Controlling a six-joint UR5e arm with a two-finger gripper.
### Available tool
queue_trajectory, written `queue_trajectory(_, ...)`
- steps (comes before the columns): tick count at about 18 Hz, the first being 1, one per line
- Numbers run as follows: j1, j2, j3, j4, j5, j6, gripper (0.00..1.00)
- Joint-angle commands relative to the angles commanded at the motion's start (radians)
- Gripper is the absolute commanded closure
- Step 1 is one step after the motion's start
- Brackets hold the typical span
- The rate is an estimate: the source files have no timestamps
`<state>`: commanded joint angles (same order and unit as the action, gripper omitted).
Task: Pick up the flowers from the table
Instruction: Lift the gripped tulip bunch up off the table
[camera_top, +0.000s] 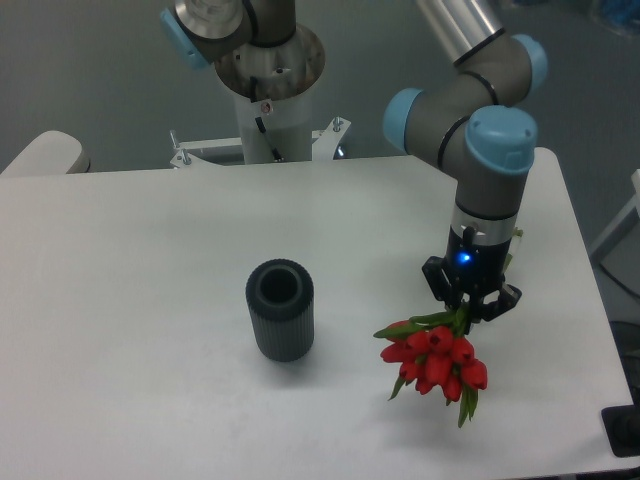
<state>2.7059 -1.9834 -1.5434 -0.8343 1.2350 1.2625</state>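
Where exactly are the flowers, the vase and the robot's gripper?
flowers (437, 362), fixed camera, on the red buds.
vase (281, 322), fixed camera, on its ribbed side.
gripper (467, 309), fixed camera, between the fingertips at the stems.

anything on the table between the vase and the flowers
Nothing: in the camera view, only bare white table separates the vase from the flowers held by the end effector.

No text can be read; the small sticker (266, 107) on the robot base is illegible.
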Motion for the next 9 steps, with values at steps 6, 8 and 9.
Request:
queue_trajectory(6, 0.014, -0.002, 0.058, -0.012, -0.159, -0.002, 0.90)
queue_trajectory(8, 0.034, -0.002, 0.062, -0.012, -0.239, -0.005, 0.90)
queue_trajectory(9, 0.040, -0.002, 0.063, -0.012, -0.279, -0.006, 0.90)
